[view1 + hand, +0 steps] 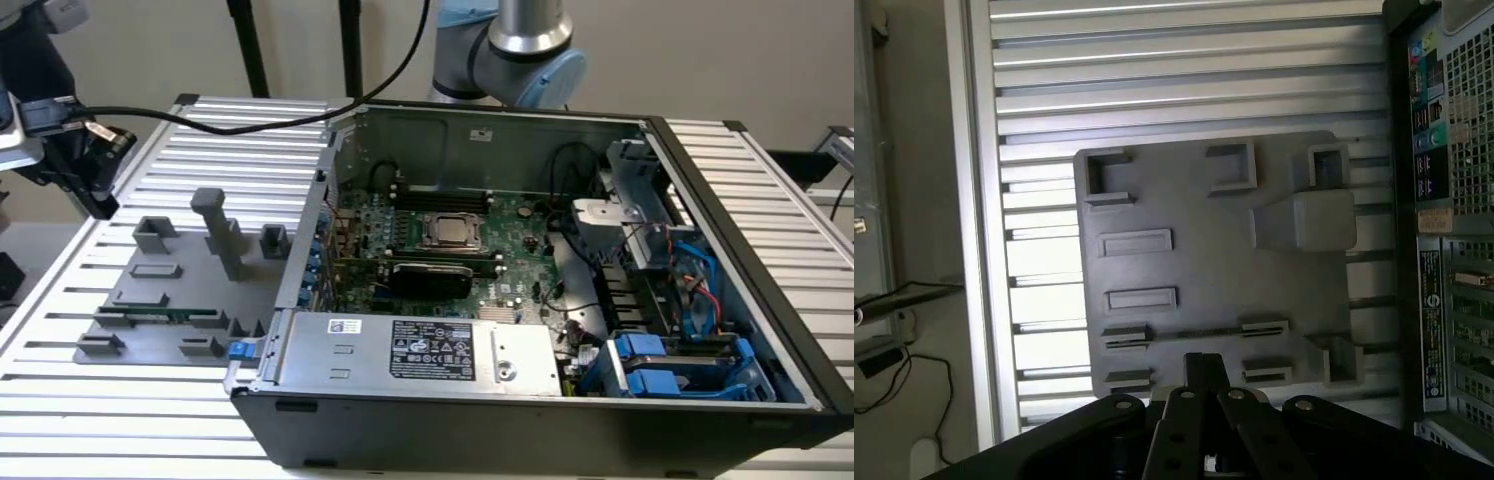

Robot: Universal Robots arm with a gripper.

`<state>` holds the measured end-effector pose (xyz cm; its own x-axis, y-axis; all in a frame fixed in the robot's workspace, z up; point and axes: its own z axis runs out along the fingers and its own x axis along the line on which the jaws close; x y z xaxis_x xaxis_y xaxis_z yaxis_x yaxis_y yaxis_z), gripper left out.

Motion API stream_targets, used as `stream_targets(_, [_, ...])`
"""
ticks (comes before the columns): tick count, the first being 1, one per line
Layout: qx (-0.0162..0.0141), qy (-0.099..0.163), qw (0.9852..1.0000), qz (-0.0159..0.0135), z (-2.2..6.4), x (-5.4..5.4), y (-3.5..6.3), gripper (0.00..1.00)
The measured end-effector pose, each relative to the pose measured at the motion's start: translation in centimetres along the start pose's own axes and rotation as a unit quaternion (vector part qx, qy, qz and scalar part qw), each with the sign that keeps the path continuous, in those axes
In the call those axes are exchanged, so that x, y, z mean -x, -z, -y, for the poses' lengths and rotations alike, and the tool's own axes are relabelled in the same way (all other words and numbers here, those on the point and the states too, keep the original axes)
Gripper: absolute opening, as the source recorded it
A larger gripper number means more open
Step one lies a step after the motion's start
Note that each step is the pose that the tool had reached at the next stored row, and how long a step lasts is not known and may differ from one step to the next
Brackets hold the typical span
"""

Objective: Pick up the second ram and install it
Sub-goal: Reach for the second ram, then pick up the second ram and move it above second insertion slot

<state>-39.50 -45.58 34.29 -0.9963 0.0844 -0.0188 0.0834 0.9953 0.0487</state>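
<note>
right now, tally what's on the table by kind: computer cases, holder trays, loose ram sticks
computer case: 1
grey holder tray: 1
green ram stick, lying in the tray: 1
total: 3

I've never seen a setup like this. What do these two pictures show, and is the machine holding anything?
This is a robot arm working beside an open computer case. One picture comes from a camera off to the side, the other from a camera on the arm's wrist, looking past its gripper. The gripper is shut and seems to hold nothing. It hangs above a grey holder tray on the slatted table. A thin green memory stick lies in that tray.
</note>
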Motion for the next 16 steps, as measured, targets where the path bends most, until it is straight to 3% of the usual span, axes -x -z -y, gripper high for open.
stream_targets(16, [-0.0001,0.0,1.0,-0.0001,0.01,-0.14,-0.01,0.11])
